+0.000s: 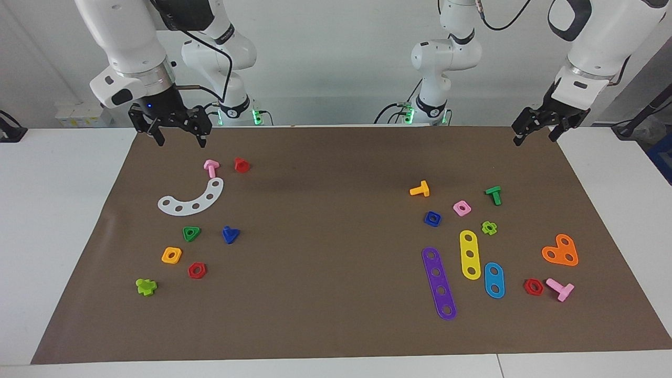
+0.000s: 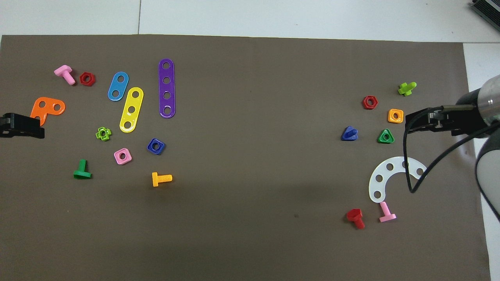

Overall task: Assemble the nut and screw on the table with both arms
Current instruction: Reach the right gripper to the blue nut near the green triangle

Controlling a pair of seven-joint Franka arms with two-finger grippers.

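The dark-blue square nut (image 1: 432, 219) (image 2: 156, 146) lies on the brown mat (image 1: 325, 247) toward the left arm's end, beside a pink square nut (image 1: 462, 208). The dark-blue screw (image 1: 230, 234) (image 2: 349, 134) lies toward the right arm's end, beside a green triangular nut (image 1: 191, 233). My left gripper (image 1: 535, 137) (image 2: 23, 127) is open and empty, raised high over the mat's left part. My right gripper (image 1: 180, 139) (image 2: 420, 121) is open and empty, raised over the mat's edge near an orange nut. Both are well apart from the blue parts.
Near the nut lie an orange bolt (image 1: 420, 189), a green bolt (image 1: 494, 195), and purple (image 1: 439, 283), yellow (image 1: 470, 254) and blue (image 1: 494, 280) strips. Near the screw lie a white curved strip (image 1: 191, 200), a red bolt (image 1: 242, 165), an orange nut (image 1: 171, 255) and a red nut (image 1: 197, 270).
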